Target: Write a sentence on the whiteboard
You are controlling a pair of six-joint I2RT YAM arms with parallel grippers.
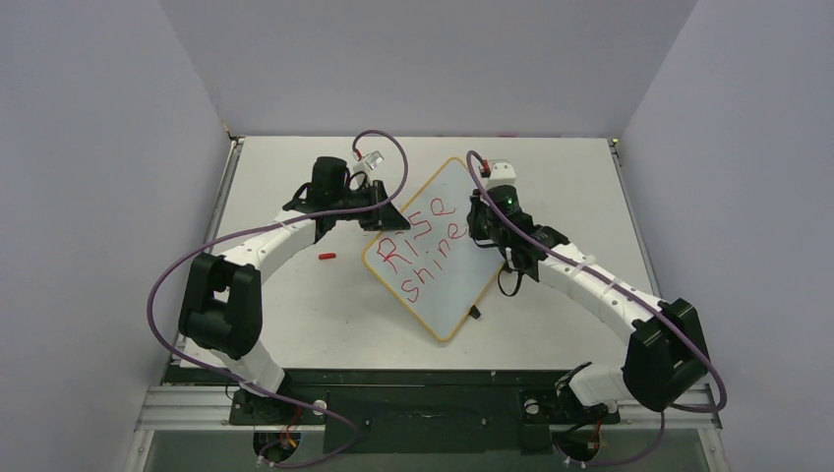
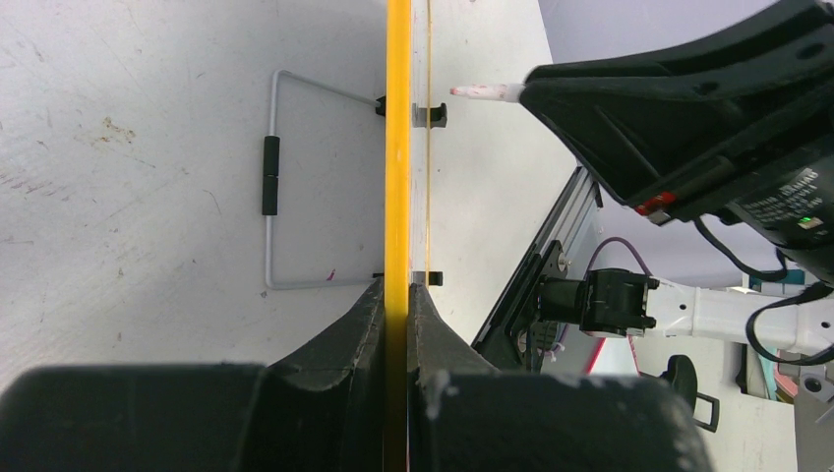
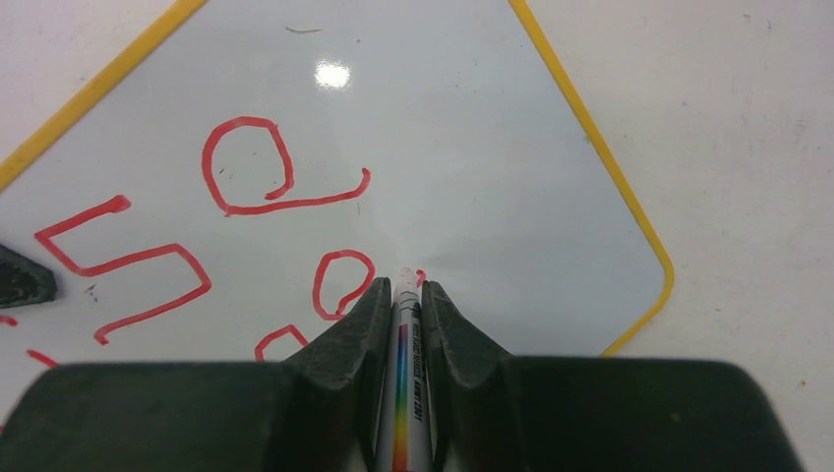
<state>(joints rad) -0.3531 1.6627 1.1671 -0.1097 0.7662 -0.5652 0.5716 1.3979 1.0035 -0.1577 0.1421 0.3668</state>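
The whiteboard [image 1: 462, 246] lies tilted like a diamond mid-table, white with an orange-yellow frame, red letters "Rise shine" on it. My left gripper [image 1: 382, 218] is shut on its upper-left frame edge, seen edge-on in the left wrist view [image 2: 397, 197]. My right gripper [image 1: 484, 228] is shut on a white marker [image 3: 405, 393] with a rainbow stripe. Its red tip is just off the board [image 3: 472, 147], in front of the tail of the last "e". In the left wrist view the marker tip [image 2: 482, 92] sticks out from the right gripper.
A red marker cap [image 1: 327, 257] lies on the table left of the board. A wire stand [image 2: 270, 177] is fixed at the board's back clips. The grey enclosure walls stand on three sides.
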